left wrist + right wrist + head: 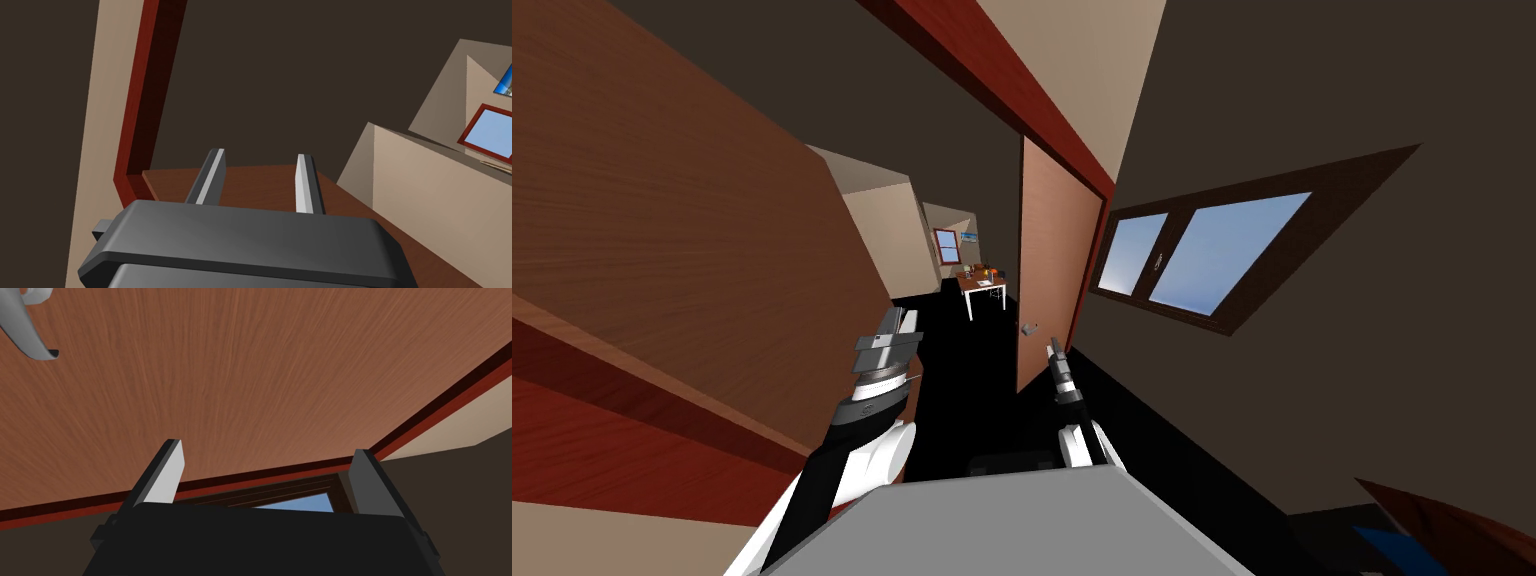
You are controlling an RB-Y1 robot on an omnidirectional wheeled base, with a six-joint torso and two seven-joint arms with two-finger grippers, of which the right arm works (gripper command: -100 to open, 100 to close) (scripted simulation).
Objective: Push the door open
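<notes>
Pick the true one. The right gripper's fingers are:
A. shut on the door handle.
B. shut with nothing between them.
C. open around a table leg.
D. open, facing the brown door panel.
D: in the right wrist view the right gripper has its fingers wide apart, holding nothing, with the brown door ahead and its grey handle untouched.

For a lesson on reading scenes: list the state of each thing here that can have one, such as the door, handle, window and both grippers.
Brown wooden door: partly open, a far room visible past its edge.
Grey lever handle: free, nothing gripping it.
Dark-framed two-pane window: shut.
Left gripper: jaws apart, empty.
Right gripper: jaws wide apart, empty, close to the door's face.
</notes>
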